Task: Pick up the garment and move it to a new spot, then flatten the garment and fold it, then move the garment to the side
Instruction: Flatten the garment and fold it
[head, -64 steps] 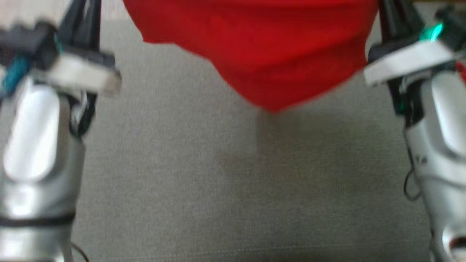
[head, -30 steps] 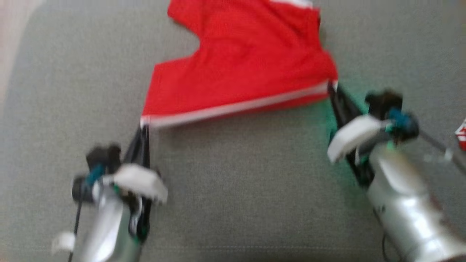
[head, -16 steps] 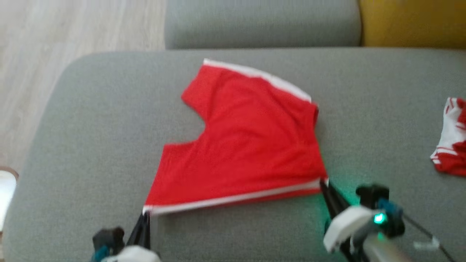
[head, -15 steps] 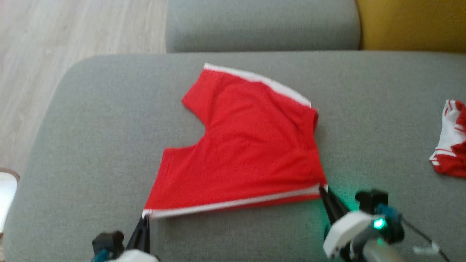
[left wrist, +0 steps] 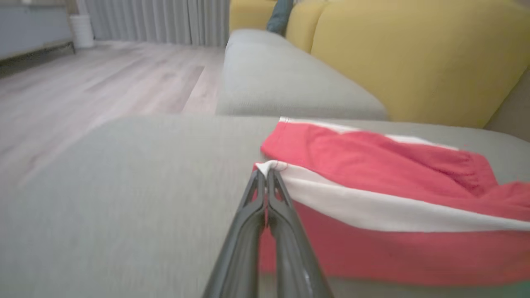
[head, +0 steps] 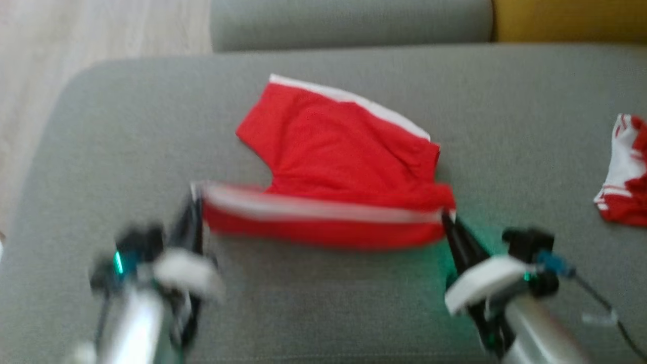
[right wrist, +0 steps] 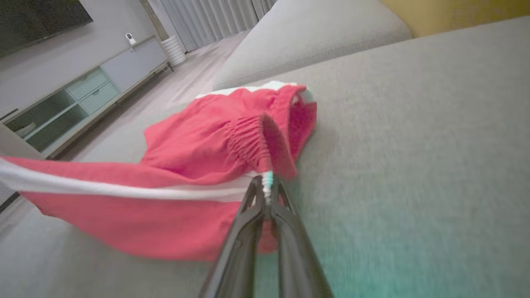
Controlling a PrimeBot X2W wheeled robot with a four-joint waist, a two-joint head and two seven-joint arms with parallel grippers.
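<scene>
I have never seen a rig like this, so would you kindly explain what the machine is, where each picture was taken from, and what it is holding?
This is a wheeled robot with two arms, each ending in a gripper with two long dark fingers. One picture comes from a camera on its head, looking down at a grey sofa cushion. The other two come from cameras on the wrists, each looking along its own fingers. The left gripper and the right gripper are each shut on one end of the white-striped edge of a red garment, holding that edge up off the cushion while the far part lies on it. A second red and white garment lies apart, at the robot's right.
</scene>
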